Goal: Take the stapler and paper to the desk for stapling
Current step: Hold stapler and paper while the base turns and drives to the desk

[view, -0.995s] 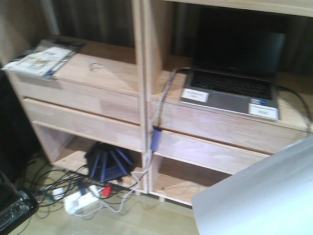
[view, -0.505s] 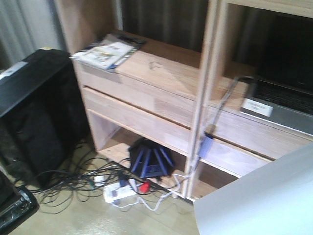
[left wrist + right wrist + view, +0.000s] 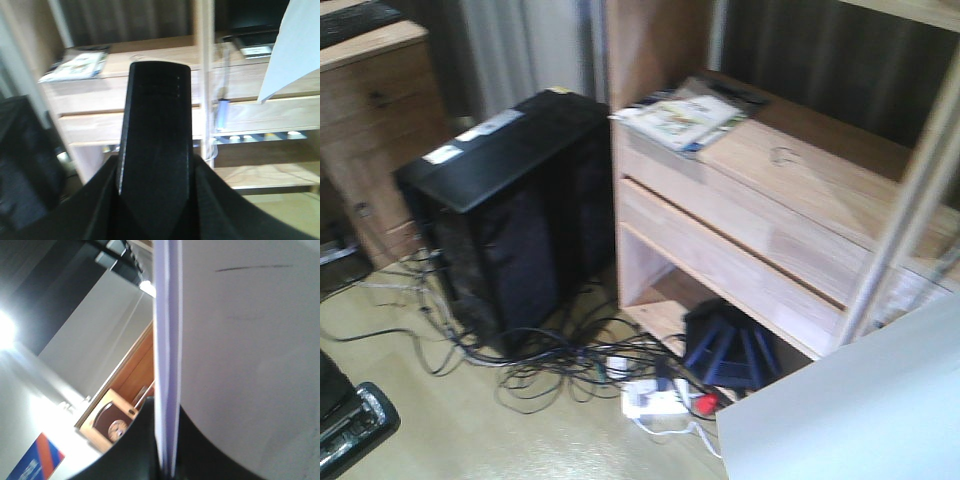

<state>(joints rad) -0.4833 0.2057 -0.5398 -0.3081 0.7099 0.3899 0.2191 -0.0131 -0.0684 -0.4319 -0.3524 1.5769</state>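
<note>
Left gripper closed on black bar, judged stapler. Its long axis points out from wrist; orange patch not visible. Right gripper clamps paper by one edge, well right of tower. Desk not clearly in view; drawer unit left of tower maybe it. Left arm on nearer side.

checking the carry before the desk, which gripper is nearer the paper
Right. The right gripper is clamped on the bottom edge of the paper. The left gripper, holding the black stapler, is apart from it; its wrist view shows the sheets at upper right.
</note>
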